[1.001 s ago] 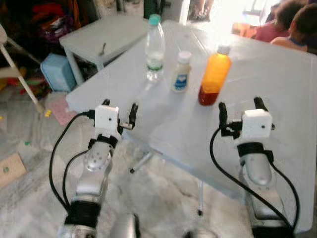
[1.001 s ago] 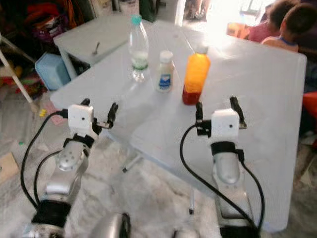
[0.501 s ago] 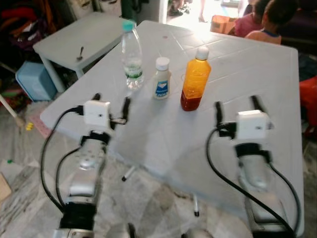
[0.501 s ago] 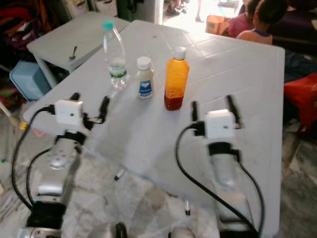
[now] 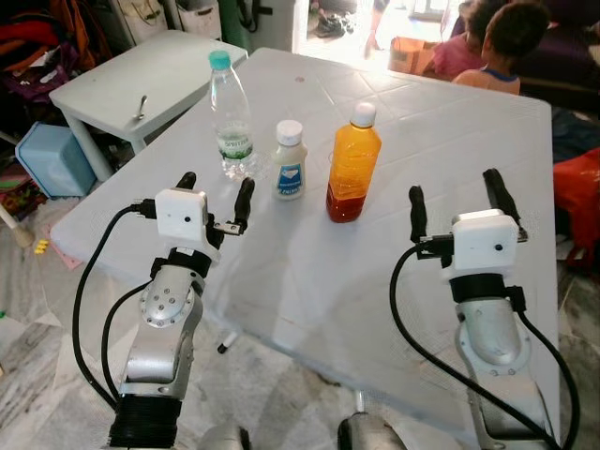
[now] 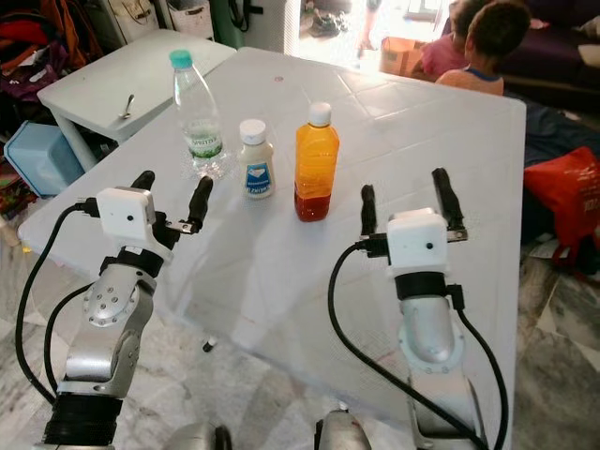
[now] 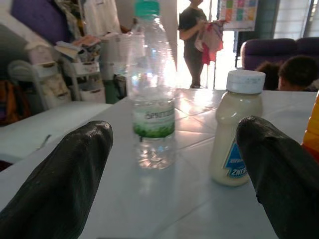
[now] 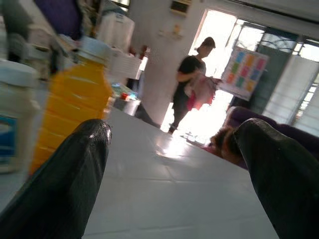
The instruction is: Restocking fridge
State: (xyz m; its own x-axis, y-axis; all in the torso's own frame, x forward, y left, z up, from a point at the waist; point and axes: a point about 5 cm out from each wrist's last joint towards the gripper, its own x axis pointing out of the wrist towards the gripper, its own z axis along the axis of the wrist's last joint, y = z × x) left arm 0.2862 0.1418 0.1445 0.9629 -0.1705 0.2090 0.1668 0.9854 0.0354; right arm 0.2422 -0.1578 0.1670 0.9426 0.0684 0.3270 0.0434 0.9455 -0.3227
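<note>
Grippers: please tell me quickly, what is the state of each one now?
Left gripper: open, holding nothing, above the white table near the clear water bottle.
Right gripper: open, holding nothing, above the table.

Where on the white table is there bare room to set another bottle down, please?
The white table is bare to the right of the orange juice bottle, and between the left gripper and right gripper. It is crowded where the water bottle, small white bottle and juice stand in a row.

Strong daylight from doorway (image 5: 361,14) at back, blown out w/ glare on worktop (image 5: 431,112). Head views sharp; right wrist view soft, orange bottle (image 8: 75,104) blurred.
</note>
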